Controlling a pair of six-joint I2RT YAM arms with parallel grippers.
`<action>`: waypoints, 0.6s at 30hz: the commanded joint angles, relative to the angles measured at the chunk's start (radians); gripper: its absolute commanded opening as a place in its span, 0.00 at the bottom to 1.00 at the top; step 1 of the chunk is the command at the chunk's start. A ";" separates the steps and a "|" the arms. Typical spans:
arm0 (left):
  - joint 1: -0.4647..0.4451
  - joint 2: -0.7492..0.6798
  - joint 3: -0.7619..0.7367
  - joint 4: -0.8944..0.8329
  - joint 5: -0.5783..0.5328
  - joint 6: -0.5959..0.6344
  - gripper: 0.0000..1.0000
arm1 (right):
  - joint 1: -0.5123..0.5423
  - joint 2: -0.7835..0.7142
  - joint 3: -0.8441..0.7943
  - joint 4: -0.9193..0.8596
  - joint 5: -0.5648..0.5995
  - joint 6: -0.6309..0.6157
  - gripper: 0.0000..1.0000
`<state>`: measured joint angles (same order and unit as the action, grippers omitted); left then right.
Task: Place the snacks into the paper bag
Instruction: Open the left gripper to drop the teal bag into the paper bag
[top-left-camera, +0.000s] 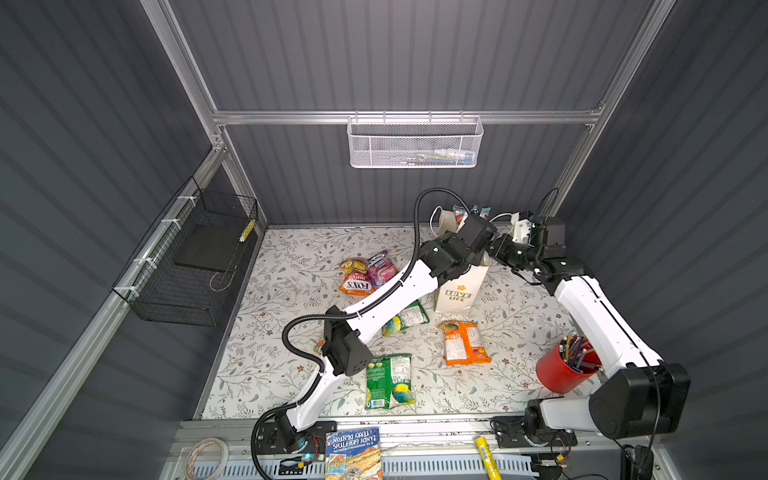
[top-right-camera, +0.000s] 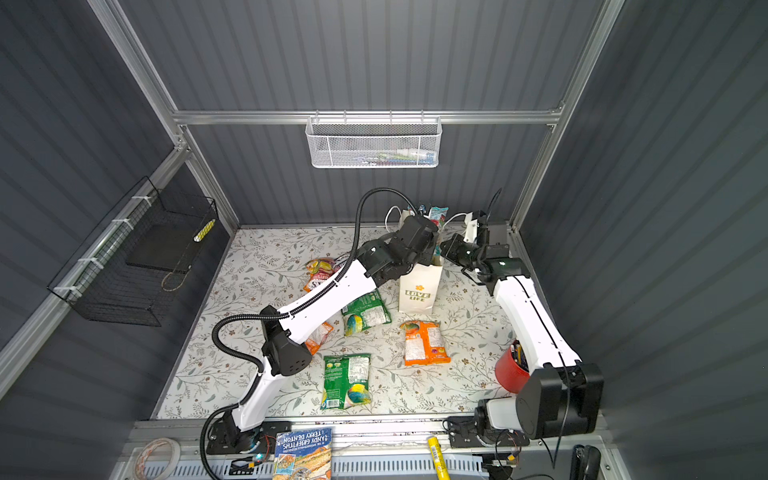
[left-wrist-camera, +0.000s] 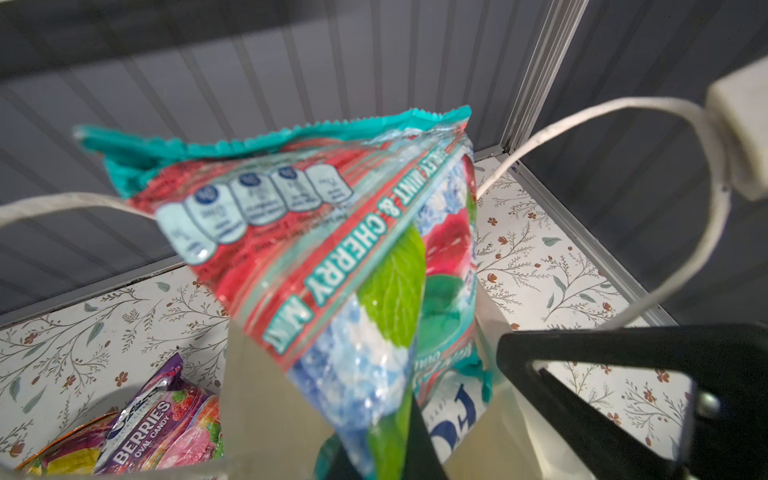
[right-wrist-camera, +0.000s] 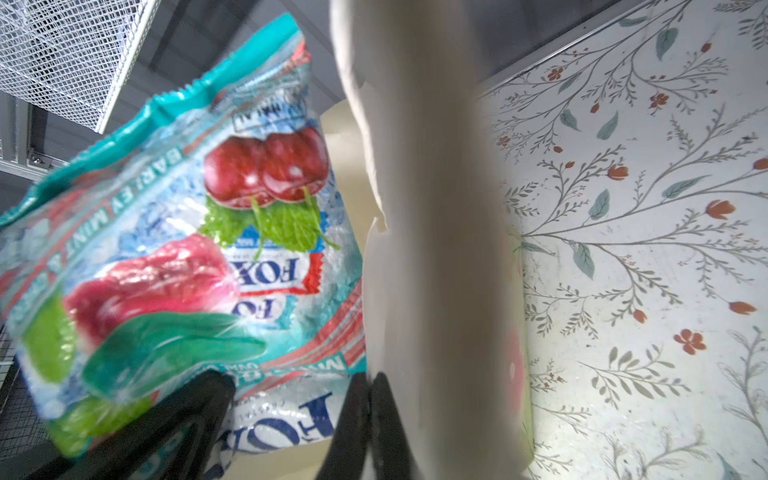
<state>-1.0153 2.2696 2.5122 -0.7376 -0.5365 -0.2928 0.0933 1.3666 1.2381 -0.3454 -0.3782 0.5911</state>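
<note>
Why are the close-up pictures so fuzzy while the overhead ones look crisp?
Left wrist view: the teal packet fills the middle of the frame, near the lens, its small print soft. Right wrist view: the paper bag edge is a blurred band, though the table behind it is sharp. Both top views: farther off, evenly lit, reasonably crisp.

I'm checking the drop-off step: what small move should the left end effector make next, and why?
Probably open the left end effector fully and let the teal packet slide down. Its lower end is already inside the paper bag, above another packet, while its top sticks out over the rim; the right end effector is shut on the bag's wall, holding the mouth open.
</note>
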 joint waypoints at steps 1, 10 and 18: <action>-0.014 -0.019 -0.019 0.031 0.045 -0.035 0.19 | 0.005 0.002 0.018 0.031 -0.025 0.004 0.00; -0.029 -0.066 -0.033 0.060 0.093 -0.032 0.29 | 0.006 -0.004 0.016 0.031 -0.022 0.004 0.00; -0.032 -0.123 -0.069 0.093 0.126 -0.008 0.45 | 0.006 -0.003 0.015 0.032 -0.017 0.004 0.00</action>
<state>-1.0405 2.2089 2.4550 -0.6762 -0.4324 -0.3149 0.0952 1.3678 1.2381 -0.3439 -0.3824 0.5945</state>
